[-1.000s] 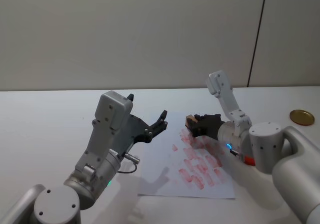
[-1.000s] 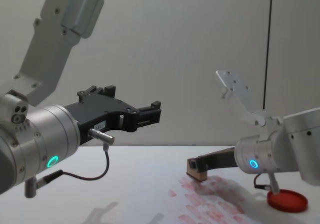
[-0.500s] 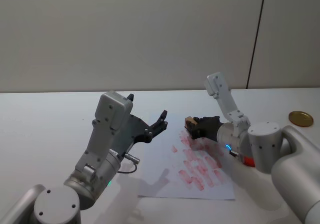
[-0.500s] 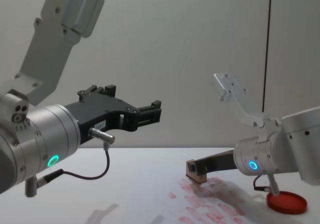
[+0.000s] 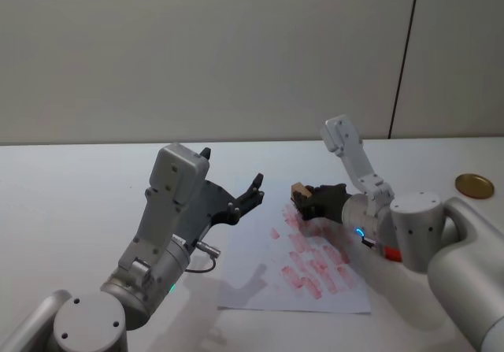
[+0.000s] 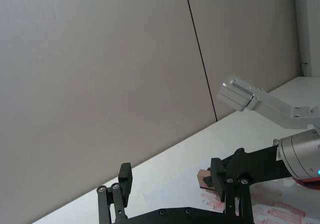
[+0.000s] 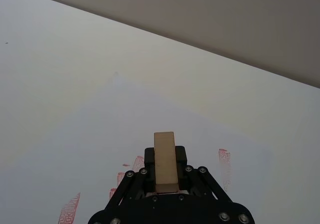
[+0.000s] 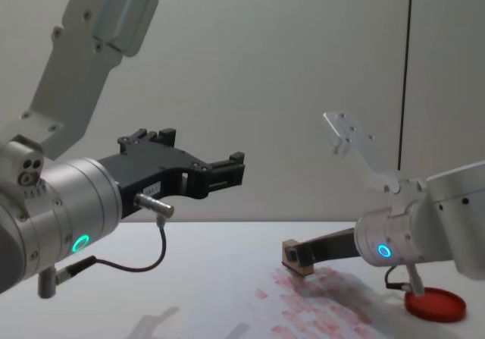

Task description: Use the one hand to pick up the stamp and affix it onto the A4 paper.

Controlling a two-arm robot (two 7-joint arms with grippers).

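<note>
Left tool [image 5: 232, 171]: raised over the near-left desk [image 5: 71, 179], fingers spread wide, empty, idle. A4 paper [image 5: 244, 289] lies flat ahead. Right tool [image 5: 305, 200]: clamped on the stamp [image 5: 298, 188], forearm low and near level, reaching leftward. The stamp's long axis runs out along the fingers. Block sits over the paper's far rows, so the press is likely straight down. Contact with the sheet: cannot tell.

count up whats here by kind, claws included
stamp: 1
A4 paper: 1
red ink pad: 1
gold round lid: 1
claws: 2 (left claw open above the table, right claw shut on the stamp)
Total: 6
</note>
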